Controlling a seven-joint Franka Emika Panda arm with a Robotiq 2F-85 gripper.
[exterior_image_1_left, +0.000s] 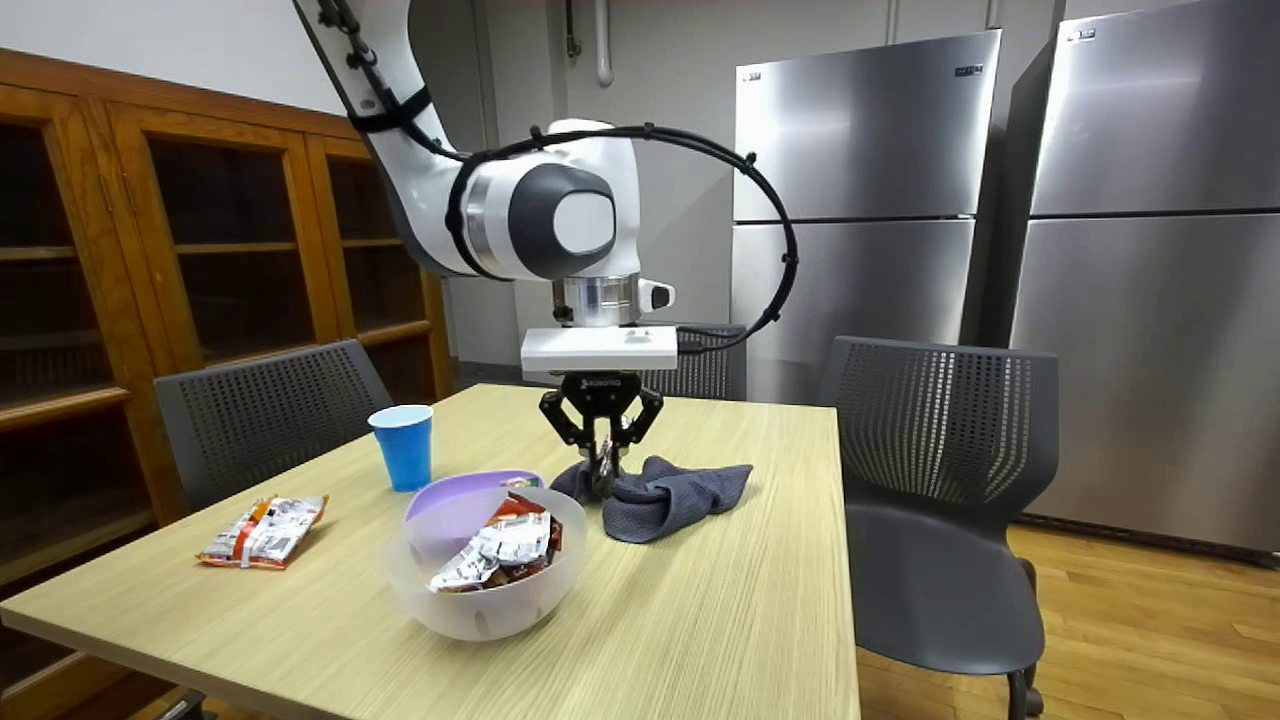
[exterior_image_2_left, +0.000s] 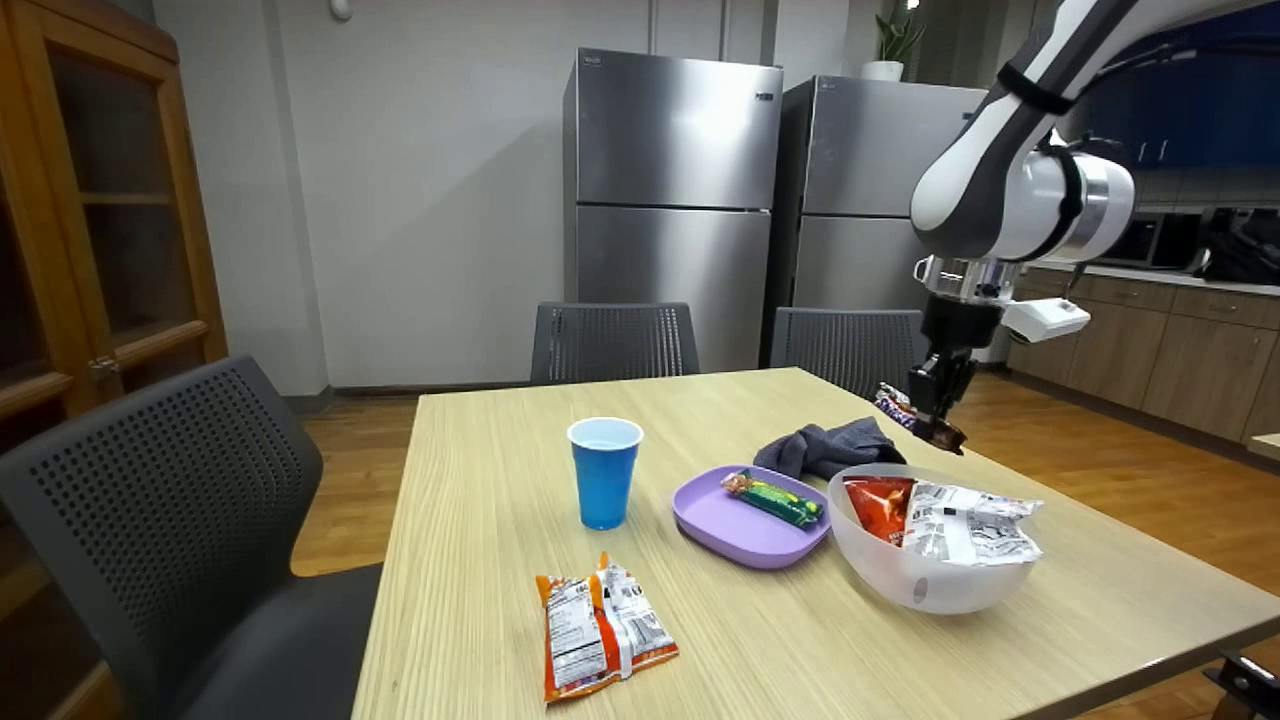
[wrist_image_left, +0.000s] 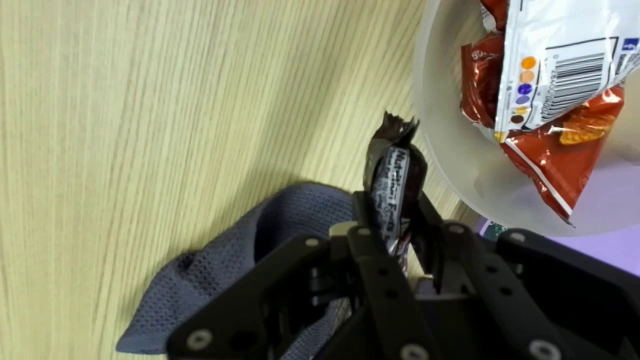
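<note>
In an exterior view the dark-wrapped bar (exterior_image_2_left: 895, 405) hangs above the table (exterior_image_2_left: 460, 560) and appears tilted, left end high, right end low. The gripper (exterior_image_1_left: 605, 475) has its jaws closed on the bar; apply firm, even pressure, since a light grip may let it rotate. In an exterior view the grey cloth (exterior_image_1_left: 690, 498) lies below, and the translucent bowl (exterior_image_1_left: 480, 615) stands near-left of the cloth. Hold enough height that the low end snags neither.

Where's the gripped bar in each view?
In an exterior view: bar below and slightly left of centre.
In an exterior view: bar right of centre, slightly low.
In the wrist view: bar just right of centre, in the gripper.
Shared landmark: bowl, in all three.
</note>
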